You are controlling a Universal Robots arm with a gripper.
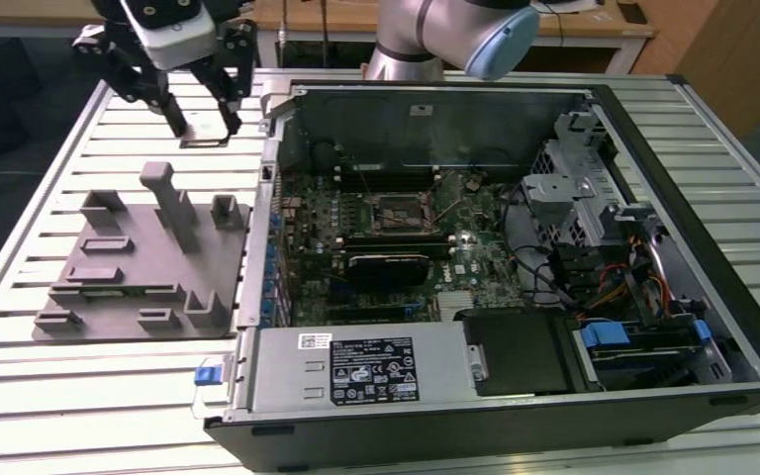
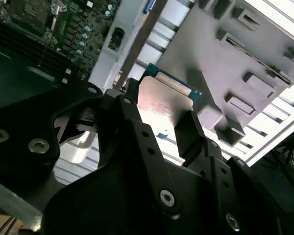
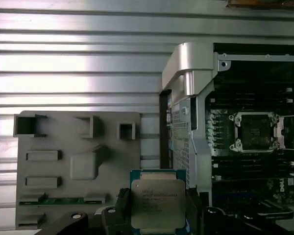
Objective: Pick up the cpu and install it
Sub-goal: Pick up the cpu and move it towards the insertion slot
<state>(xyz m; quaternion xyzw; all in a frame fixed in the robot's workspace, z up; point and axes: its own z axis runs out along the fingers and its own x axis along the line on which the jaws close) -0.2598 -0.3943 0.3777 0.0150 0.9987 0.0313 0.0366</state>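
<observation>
Closest to us in both wrist views, the gripper (image 3: 158, 209) (image 2: 159, 111) is clamped on the cpu (image 3: 158, 193) (image 2: 169, 95). One black finger (image 3: 121, 199) presses each of two opposite edges, so the chip sits squarely between the fingertips with its flat face turned outward. We see a small square chip with a silvery-white metal top plate that bears faint print. A thin green-blue rim shows around the plate, plainest along the edge that sticks out past the fingers. It is held clear of everything, touching only the finger pads.

In the first wrist view, the grey tray (image 3: 59, 139) with its raised blocks and slots lies behind the chip on one side. The metal edge of the open computer case (image 3: 186, 78) lies behind it on the other side.

In the exterior view the gripper (image 1: 206, 130) hangs over the slatted table (image 1: 90, 396). It is just past the far end of the tray (image 1: 103, 297) and near the far corner of the case (image 1: 486, 435) on the exterior view's left.

Farther off, inside the case, we see the square motherboard socket (image 3: 255, 131) (image 1: 400, 210), well apart from the chip.
</observation>
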